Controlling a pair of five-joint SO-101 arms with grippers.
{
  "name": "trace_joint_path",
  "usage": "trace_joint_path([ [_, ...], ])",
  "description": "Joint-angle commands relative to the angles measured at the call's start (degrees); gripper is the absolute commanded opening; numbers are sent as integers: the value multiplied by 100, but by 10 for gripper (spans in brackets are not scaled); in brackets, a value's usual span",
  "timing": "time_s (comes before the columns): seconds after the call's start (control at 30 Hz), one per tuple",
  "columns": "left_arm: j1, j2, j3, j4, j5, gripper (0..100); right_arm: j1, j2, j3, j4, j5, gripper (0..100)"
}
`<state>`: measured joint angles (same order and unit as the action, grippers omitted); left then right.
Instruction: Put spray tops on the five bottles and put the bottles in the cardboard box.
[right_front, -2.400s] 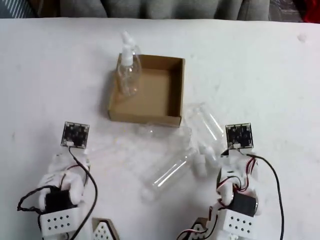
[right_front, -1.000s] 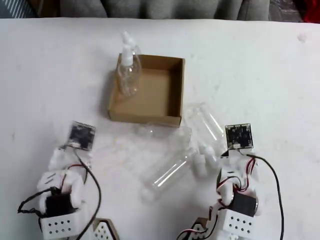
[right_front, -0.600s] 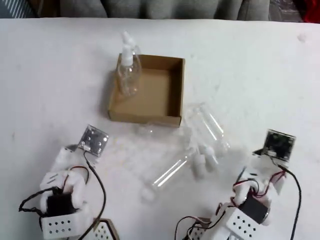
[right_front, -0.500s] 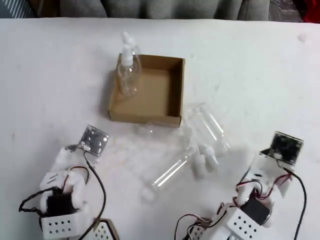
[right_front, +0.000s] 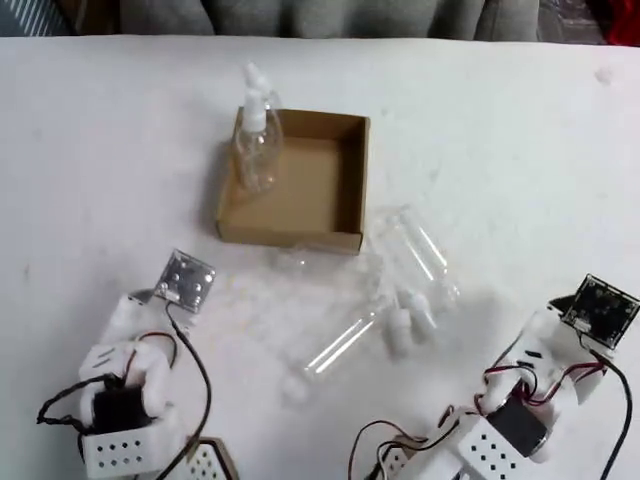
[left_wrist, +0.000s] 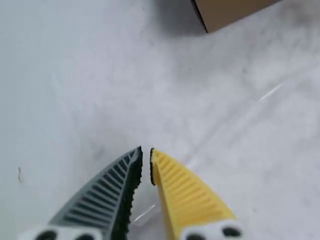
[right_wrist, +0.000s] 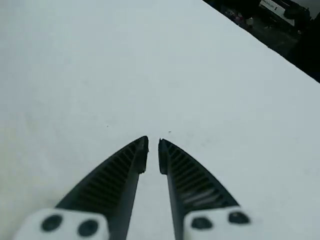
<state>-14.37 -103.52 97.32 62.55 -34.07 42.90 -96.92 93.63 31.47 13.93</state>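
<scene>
At the near edge of the table (right_front: 520, 150), the left gripper (left_wrist: 146, 150) and right gripper (right_wrist: 152, 141) are both closed on nothing. One capped bottle (right_front: 255, 150) rests at the far-left corner of the cardboard box (right_front: 290, 236); clear bottles (right_front: 345, 340) lie nearer.

My left gripper (left_wrist: 146, 152), one grey ribbed finger beside one yellow, is pinched together; my right gripper (right_wrist: 152, 145), both fingers black, likewise.

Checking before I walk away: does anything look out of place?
Uncapped clear bottles lie on their sides in front of the cardboard box, loose spray tops beside them. One capped bottle sits at the box's left wall.
</scene>
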Motion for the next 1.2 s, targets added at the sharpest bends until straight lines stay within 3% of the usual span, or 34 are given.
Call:
trace_joint_path([
  [0.0, -66, -127, -44, 35, -62, 24, 40, 84, -818, 558, 0, 15],
  [0.3, -66, -127, -44, 35, -97, 24, 31, 365, -1301, 884, 255, 15],
  [0.47, -66, -127, -44, 97, -519, 24, 66, 1947, -2101, 840, 229, 16],
  [0.8, -66, -127, -44, 105, -527, 24, 277, 5437, -3666, 1095, 255, 18],
  [0.97, -66, -127, -44, 105, -527, 24, 268, 6607, -4026, 1604, 264, 18],
  [1.17, -66, -127, -44, 105, -527, 24, -312, 7187, -3991, 1991, 211, 18],
])
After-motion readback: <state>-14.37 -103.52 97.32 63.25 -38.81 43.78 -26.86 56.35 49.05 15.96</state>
